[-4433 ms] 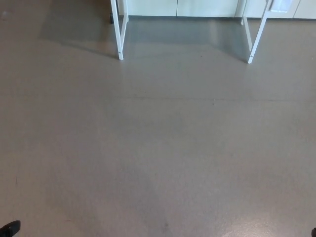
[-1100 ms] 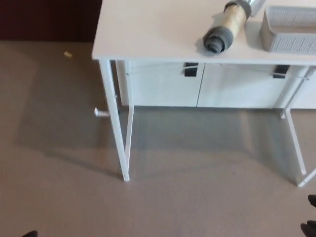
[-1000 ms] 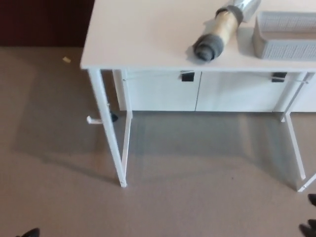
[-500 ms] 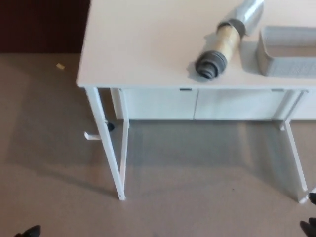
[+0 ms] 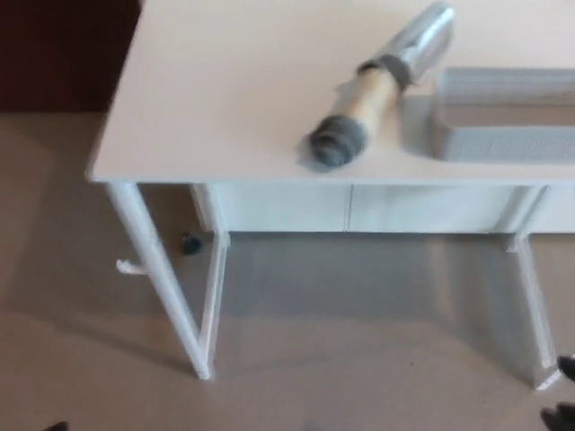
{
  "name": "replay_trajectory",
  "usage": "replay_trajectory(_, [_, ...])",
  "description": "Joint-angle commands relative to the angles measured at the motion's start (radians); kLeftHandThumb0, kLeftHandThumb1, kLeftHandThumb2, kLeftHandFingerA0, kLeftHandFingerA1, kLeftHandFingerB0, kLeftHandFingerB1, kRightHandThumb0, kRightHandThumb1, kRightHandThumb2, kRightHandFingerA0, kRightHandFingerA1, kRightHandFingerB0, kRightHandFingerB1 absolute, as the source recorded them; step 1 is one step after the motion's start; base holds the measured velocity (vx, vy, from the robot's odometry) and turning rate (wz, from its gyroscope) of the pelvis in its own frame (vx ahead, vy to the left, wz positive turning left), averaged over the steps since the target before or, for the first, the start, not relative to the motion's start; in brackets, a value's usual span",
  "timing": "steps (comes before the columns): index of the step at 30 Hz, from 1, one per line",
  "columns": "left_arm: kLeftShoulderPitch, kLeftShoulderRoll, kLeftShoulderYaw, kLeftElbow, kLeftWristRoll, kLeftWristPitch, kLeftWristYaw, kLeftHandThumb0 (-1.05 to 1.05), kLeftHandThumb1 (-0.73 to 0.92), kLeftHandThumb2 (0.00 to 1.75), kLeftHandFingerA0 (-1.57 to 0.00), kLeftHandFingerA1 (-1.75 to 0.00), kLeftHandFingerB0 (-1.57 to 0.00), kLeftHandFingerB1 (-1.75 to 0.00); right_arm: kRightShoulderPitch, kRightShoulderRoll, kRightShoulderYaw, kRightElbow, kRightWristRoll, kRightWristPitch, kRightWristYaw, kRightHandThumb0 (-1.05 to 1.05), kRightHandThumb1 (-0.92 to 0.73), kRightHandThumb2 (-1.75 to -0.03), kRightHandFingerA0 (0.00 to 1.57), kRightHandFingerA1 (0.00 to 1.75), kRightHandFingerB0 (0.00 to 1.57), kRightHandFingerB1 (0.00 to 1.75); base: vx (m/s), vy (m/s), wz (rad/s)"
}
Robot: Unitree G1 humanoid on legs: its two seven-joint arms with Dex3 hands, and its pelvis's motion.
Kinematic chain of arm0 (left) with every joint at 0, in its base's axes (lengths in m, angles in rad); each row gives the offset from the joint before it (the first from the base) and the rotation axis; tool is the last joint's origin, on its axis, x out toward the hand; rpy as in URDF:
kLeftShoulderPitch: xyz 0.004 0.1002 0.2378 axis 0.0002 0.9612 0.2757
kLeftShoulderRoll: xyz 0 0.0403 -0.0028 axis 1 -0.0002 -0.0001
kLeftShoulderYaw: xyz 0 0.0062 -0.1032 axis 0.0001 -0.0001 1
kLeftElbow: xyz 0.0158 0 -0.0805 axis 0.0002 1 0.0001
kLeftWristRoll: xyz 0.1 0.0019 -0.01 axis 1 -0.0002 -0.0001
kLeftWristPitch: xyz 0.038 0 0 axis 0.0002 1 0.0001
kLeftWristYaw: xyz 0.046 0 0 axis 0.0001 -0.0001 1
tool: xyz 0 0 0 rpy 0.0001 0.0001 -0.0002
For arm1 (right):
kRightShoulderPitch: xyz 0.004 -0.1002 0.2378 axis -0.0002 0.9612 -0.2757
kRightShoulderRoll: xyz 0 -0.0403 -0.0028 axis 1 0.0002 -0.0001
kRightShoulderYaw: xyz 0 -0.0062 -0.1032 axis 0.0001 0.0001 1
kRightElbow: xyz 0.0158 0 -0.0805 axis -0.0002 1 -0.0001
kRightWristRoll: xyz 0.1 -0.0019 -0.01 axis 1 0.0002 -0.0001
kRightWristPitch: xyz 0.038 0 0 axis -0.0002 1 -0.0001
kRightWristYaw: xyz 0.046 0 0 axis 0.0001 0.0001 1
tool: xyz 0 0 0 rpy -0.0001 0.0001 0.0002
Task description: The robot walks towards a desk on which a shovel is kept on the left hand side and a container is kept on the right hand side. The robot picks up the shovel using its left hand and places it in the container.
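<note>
At the bottom edge of the head view only dark slivers of the robot show: a scrap at the lower right that may be the right hand, too little of it to tell whether its fingers are spread or closed, and the left hand does not show clearly at all. Beyond lies bare grey floor, then the white desk on its thin white legs. The shovel rests on the desk top near the front edge, around the middle of the picture, well apart from either hand and up and ahead of both. Its long axis runs diagonally, the dark grey grip end nearest the robot and toward its left, a tan shaft in the middle, and the silvery scoop end pointing away to the right. The grey container sits just beside it on the right, seemingly empty. Judging from this, the left arm should reach the near grip end first.
</note>
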Motion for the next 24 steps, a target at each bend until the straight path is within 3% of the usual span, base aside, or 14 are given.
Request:
replay_trajectory(1, [0.004, 0.019, 0.004, 0.004, 0.006, -0.043, 0.007, -0.19, 0.55, 0.59, -0.27, -0.35, -0.25, -0.31, 0.003, -0.003, -0.005, -0.009, 0.009, -0.013, 0.012, -0.41, -0.58, -0.57, 0.35, 0.39, 0.31, 0.36, 0.08, -0.214, 0.07])
replay_trajectory(24, [-0.014, 0.026, 0.008, 0.009, -0.002, -0.037, 0.009, -0.17, 0.56, 0.58, -0.27, -0.34, -0.24, -0.31, -0.039, -0.004, 0.005, 0.033, -0.001, -0.026, 0.023, -0.47, -0.59, -0.57, 0.36, 0.41, 0.32, 0.37, 0.08, 0.026, 0.02])
